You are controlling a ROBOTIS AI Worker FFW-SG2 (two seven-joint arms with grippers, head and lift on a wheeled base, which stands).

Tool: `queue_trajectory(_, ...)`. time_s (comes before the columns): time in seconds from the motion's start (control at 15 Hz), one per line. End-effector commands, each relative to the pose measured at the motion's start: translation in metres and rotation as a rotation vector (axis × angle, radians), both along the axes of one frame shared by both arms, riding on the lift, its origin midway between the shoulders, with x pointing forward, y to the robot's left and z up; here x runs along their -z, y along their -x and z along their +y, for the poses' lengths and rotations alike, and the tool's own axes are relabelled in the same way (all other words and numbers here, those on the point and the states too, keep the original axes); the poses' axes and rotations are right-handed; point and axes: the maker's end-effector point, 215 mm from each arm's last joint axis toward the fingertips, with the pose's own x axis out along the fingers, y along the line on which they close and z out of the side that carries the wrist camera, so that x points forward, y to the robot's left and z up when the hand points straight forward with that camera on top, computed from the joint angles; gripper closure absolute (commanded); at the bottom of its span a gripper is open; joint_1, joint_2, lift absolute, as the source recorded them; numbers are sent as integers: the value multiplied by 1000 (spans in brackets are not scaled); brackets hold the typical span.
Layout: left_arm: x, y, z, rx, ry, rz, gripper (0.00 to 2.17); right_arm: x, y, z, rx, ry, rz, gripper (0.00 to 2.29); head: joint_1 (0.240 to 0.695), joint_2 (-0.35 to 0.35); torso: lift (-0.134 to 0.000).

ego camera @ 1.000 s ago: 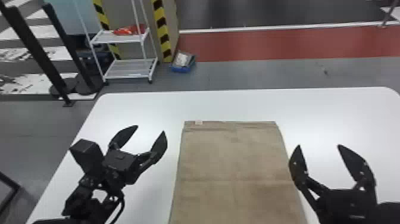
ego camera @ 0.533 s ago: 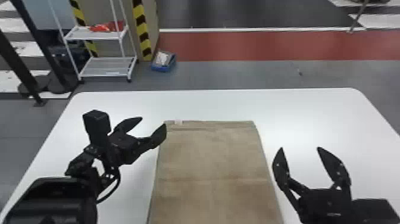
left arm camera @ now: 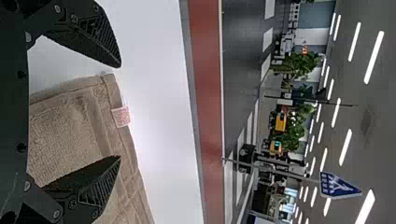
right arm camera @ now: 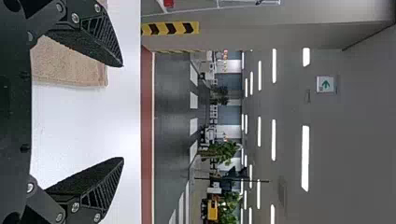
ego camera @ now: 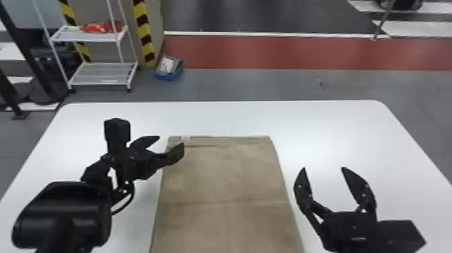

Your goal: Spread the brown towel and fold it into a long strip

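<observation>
Brown towel (ego camera: 225, 178) lies partly beneath the left hand (ego camera: 171, 140).

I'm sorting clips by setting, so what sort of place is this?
Probably a large indoor hall, perhaps a robot test or demonstration space: rows of ceiling lights, black-and-yellow hazard striping and a red floor lane suggest it.

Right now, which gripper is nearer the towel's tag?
Left: the left gripper is by the tag, at the far left corner of the towel; the right gripper is past its right edge.
</observation>
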Motion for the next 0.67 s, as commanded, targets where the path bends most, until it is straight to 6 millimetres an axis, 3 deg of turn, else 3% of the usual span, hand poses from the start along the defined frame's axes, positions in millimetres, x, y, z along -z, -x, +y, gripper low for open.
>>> queue_trajectory(0.0, 13, -1, 2, -3, -9, 24, 218, 3, -2, 0, 0, -2, 3, 188, 695, -30, -125)
queue_trajectory(0.33, 20, -2, 5, -4, -22, 37, 340, 8, -4, 0, 0, -2, 8, 188, 695, -26, -125)
queue_trajectory(0.47, 22, -2, 5, -6, -22, 40, 579, 7, -3, -1, 0, -4, 3, 188, 695, -25, -125)
queue_trajectory(0.6, 22, -2, 5, -3, -24, 40, 579, 5, -4, -1, 1, -6, -1, 188, 695, -24, -125)
